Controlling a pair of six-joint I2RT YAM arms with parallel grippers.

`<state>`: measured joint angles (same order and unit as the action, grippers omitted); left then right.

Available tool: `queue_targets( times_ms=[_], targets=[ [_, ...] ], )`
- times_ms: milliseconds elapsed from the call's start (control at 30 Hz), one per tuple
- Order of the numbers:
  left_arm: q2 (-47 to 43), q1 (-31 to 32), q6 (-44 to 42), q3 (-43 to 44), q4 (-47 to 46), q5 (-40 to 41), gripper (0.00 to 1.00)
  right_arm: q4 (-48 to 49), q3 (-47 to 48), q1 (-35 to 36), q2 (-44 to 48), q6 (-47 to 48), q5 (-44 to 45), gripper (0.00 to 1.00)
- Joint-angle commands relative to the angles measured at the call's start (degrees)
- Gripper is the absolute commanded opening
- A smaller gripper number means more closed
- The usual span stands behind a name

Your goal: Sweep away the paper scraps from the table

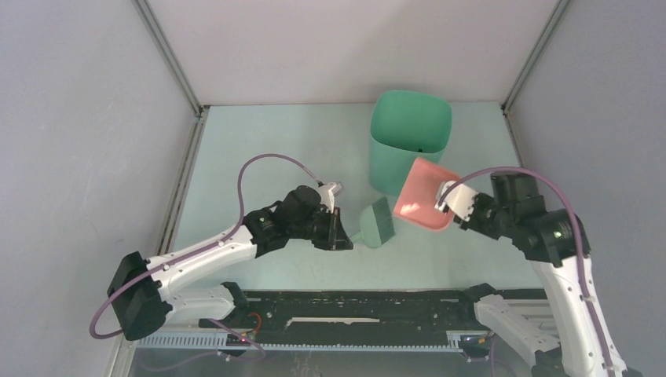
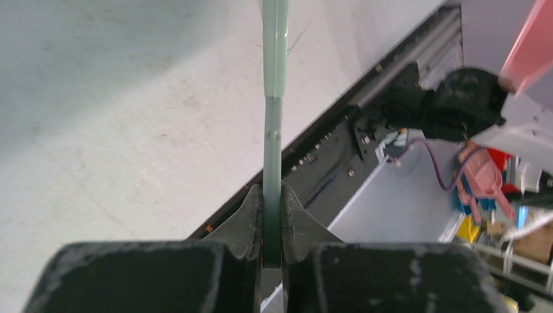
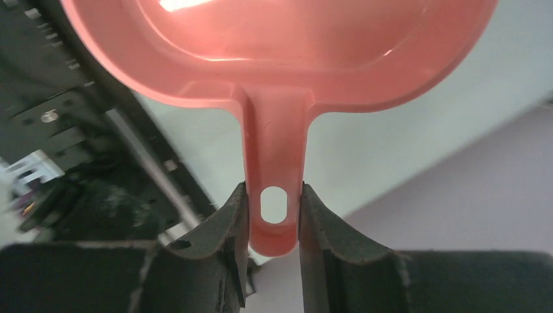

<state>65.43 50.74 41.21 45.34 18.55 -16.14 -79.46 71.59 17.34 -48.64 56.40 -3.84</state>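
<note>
Table (image 1: pixel 259 141): pale mint surface with metal edge rails; it fills the floor of the top view, and both arm bases sit at its near edge.
Bin (image 1: pixel 408 137): tall, mint green, upright at the far side of the table, right of centre.
Dustpan (image 1: pixel 420 204): pink plastic, lifted and tilted. In the top view its pan overlaps the near right wall of the bin (contact with the wall cannot be judged). The handle points back toward the right arm.
Brush (image 1: pixel 377 224): green hand brush. Its head lies just left of the dustpan and in front of the bin, and its handle runs back to the left arm. The left wrist view shows the handle edge-on.
Right gripper (image 3: pixel 274 195): both fingers clamped on the dustpan handle, one on either side of its hanging hole.
Left gripper (image 2: pixel 272 195): fingers pressed tight on the thin brush handle, with no gap showing.
Paper scraps: location cannot be told from these views.
</note>
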Motion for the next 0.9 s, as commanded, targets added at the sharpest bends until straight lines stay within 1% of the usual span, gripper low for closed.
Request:
queue_targets(
  times_ms=[0, 167, 300, 433, 533, 633, 767, 867],
  targets=[
    [-3.8, -2.8, 3.8, -3.1, -0.4, 7.3, 0.00, -3.9, -6.9, 1.4, -0.5, -0.7, -9.3, 0.00],
    [-8.5, -6.3, 9.2, -8.7, -3.5, 10.5, 0.00, 1.2, -15.9, 2.2, -0.6, -1.0, -9.3, 0.00],
    [-13.0, -8.1, 13.0, -13.9, -6.2, 13.8, 0.00, 6.5, -20.6, 2.2, -1.3, -2.9, -9.5, 0.00],
    [-16.1, -10.0, 18.5, -19.9, -11.4, 15.8, 0.09, 13.1, -24.1, 2.3, -2.3, -5.5, -9.6, 0.01],
    [-16.8, -11.8, 21.9, -23.1, -15.7, 15.2, 0.13, 17.3, -26.0, 3.1, -4.1, -6.9, -9.5, 0.05],
    [-16.1, -13.3, 22.7, -23.2, -18.0, 14.6, 0.17, 22.2, -26.9, 4.6, -7.6, -8.9, -8.6, 0.08],
    [-13.6, -16.0, 22.0, -19.3, -18.3, 14.1, 0.18, 27.7, -26.9, 7.6, -12.8, -12.1, -7.7, 0.08],
    [-11.6, -16.1, 21.6, -17.2, -18.3, 14.7, 0.18, 29.4, -26.9, 10.0, -16.5, -13.8, -6.9, 0.07]
  ],
)
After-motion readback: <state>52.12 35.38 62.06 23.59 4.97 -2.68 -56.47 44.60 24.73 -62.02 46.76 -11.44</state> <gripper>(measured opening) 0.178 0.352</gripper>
